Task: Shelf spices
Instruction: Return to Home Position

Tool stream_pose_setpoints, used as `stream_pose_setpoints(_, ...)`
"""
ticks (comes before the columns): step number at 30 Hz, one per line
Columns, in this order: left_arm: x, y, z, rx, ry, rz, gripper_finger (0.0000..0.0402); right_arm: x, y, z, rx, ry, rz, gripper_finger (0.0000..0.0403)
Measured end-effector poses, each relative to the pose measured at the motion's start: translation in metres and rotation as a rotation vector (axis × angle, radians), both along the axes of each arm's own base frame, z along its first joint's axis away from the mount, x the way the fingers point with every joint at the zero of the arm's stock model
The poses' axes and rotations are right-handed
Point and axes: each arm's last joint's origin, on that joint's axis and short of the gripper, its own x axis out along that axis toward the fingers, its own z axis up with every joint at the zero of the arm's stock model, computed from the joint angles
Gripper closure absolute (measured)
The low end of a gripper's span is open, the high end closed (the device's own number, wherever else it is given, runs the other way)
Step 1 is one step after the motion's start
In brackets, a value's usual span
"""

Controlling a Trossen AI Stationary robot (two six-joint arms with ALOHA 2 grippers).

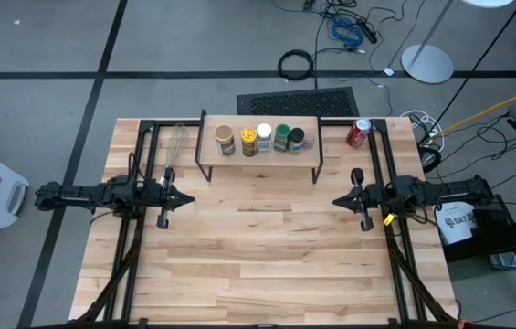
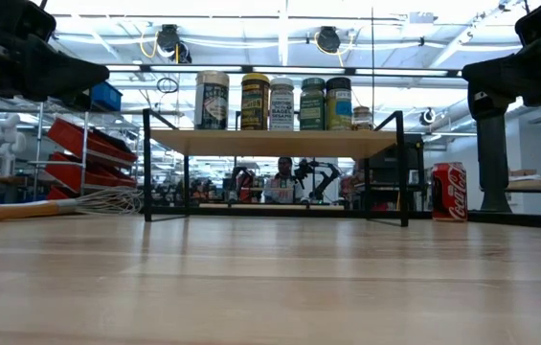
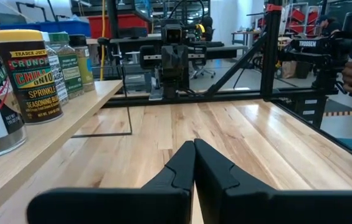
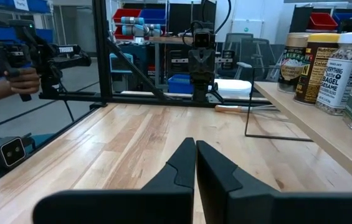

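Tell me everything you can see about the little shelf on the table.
The shelf is a flat, rectangular light-wood board on thin black metal legs, standing level midway along the far edge of the table. A row of spice jars stands upright on top. The whisk lies to one side, the red can on the other; neither touches it.

A robotics lab: red parts bins (image 2: 93, 144), white robot arm (image 2: 2, 144), floor cables (image 1: 296, 64).

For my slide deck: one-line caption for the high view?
Spice jars lined on the shelf; left gripper and right gripper parked, jaws shut.
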Motion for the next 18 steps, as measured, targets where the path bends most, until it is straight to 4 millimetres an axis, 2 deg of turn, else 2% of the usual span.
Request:
stream_pose_setpoints(13,0.0,0.0,0.0,0.001,0.0,-0.001,0.0388,0.0,0.0,0.0,0.0,0.0,0.0,0.0403)
stream_pose_setpoints(18,0.0,0.0,0.0,0.0,0.0,-0.001,0.0388,0.0,0.0,0.0,0.056,0.005,0.001,0.0403)
